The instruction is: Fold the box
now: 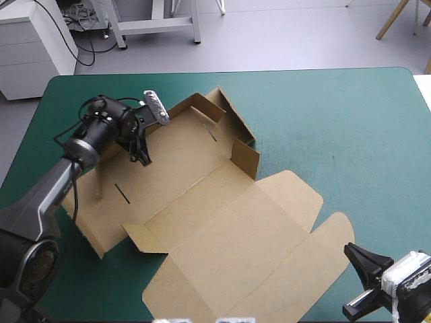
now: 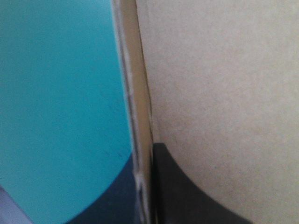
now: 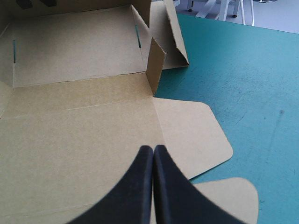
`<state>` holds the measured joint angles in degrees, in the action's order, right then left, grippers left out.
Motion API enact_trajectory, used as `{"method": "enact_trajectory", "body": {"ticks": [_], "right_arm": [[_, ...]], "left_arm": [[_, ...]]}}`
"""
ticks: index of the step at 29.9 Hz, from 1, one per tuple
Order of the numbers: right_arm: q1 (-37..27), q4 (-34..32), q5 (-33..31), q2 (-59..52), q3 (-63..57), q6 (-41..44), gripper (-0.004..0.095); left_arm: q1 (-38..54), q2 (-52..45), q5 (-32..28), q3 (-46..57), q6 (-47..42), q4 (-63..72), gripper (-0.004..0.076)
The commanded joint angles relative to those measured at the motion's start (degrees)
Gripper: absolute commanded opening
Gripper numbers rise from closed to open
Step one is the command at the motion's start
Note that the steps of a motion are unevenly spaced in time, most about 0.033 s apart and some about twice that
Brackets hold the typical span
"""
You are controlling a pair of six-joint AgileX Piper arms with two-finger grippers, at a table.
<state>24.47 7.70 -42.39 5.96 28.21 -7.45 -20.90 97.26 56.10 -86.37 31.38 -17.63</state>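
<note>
Two grippers and one brown box [image 1: 225, 232] on the teal-green tabletop [image 1: 350, 128]. Spread out on a slant, from near the far left corner down to the middle of the near edge. Open, and only partly put together.

Tray part toward the far left corner, with some walls up. Long wall [image 2: 219, 84] on the side nearest the left edge, standing up. Clamped onto the top edge of that wall: the left gripper [image 1: 142, 157], with the board squeezed between its black fingers [image 2: 187, 196].

At the tray's other end, a short side flap [image 3: 156, 60] standing straight up. Just past it, toward the far edge, another wall piece [image 3: 174, 39] leaning outward. One thin slit [image 3: 137, 35] at each end of the tray floor.

Big lid [image 3: 84, 135] lying flat, reaching to the near edge. Two rounded flaps [image 1: 300, 192] on the side of it that faces the right edge, both flat on the cover. One small flap [image 1: 138, 237] on the other side, tipped up a little.

Over by the near right corner: the right gripper [image 3: 153, 148]. Closed up tight, tips pressed together in one point, holding nothing. Aimed across the lid toward the tray, just beside the rounded flaps. Not touching the board.
</note>
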Motion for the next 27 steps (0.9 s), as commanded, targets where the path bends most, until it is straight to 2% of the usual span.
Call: {"method": "enact_trajectory", "body": {"ticks": [1,6,12,19,22,27], "right_arm": [[-0.2,0.4,4.5,0.8,1.5,-0.6,-0.0019],[-0.2,0.4,4.5,0.8,1.5,-0.6,-0.0019],[-0.2,0.4,4.5,0.8,1.5,-0.6,-0.0019],[-0.2,0.4,4.5,0.8,1.5,-0.6,-0.0019],[-0.2,0.4,4.5,0.8,1.5,-0.6,-0.0019],[-0.2,0.4,4.5,0.8,1.5,-0.6,-0.0019]], "left_arm": [[-5.4,-0.6,-8.0,-2.2,0.5,-9.3,-0.001],[-12.0,1.3,-14.2,-2.2,0.5,-20.0,-0.001],[-17.6,1.4,-12.6,-2.2,-5.6,-22.4,-0.001],[-23.4,-0.5,-11.9,-2.2,-6.6,-26.2,-0.001],[-26.2,-1.9,-12.1,-0.7,-10.4,-31.2,-0.001],[-31.4,-5.7,-14.4,7.7,-20.0,-44.8,-0.001]]}}
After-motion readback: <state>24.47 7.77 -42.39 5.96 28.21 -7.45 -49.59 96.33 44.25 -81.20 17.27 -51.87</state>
